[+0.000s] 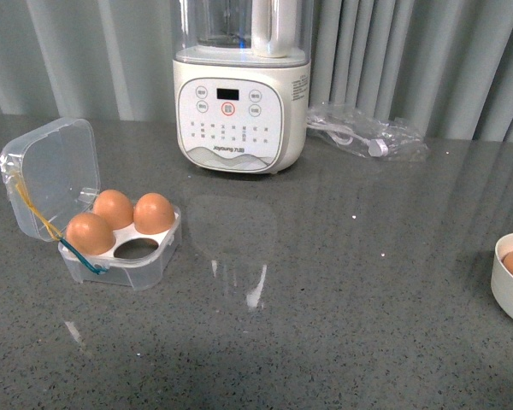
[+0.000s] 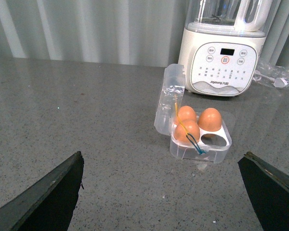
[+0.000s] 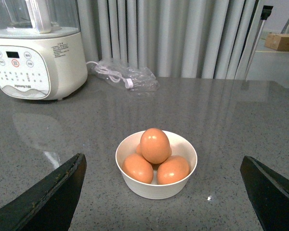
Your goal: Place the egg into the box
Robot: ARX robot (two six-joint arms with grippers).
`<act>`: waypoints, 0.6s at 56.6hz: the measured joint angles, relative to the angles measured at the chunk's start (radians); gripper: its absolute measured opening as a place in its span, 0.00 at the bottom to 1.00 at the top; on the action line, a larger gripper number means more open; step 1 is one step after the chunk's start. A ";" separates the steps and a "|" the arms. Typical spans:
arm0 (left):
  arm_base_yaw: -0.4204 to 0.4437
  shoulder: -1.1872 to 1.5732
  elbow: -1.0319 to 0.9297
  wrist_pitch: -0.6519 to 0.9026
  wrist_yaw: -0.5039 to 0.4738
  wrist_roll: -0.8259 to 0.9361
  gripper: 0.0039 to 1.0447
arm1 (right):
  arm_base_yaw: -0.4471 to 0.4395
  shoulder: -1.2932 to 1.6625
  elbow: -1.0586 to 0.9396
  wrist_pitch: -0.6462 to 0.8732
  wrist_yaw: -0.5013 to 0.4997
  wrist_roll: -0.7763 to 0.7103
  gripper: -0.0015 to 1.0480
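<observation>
The clear egg box (image 1: 120, 256) sits at the left of the table with its lid (image 1: 51, 175) open. Its white tray holds three brown eggs (image 1: 113, 207) and one hole (image 1: 137, 248) is empty. The box also shows in the left wrist view (image 2: 200, 144). My left gripper (image 2: 164, 192) is open and empty, short of the box. A white bowl (image 3: 156, 185) holds brown eggs, with one egg (image 3: 154, 145) on top. My right gripper (image 3: 164, 192) is open and empty, short of the bowl. Neither gripper shows in the front view.
A white blender (image 1: 239, 85) stands at the back centre. A clear plastic bag with a cable (image 1: 368, 132) lies to its right. The bowl (image 1: 511, 286) is cut off by the right edge of the front view. Grey curtains hang behind the table.
</observation>
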 joint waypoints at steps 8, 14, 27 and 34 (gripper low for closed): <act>0.000 0.000 0.000 0.000 0.000 0.000 0.94 | 0.000 0.000 0.000 0.000 0.000 0.000 0.93; 0.000 0.000 0.000 0.000 0.000 0.000 0.94 | 0.000 0.000 0.000 0.000 0.000 0.000 0.93; 0.000 0.000 0.000 0.000 0.000 0.000 0.94 | 0.000 0.000 0.000 0.000 0.000 0.000 0.93; 0.000 0.000 0.000 0.000 0.000 0.000 0.94 | 0.000 0.000 0.000 0.000 0.000 0.000 0.93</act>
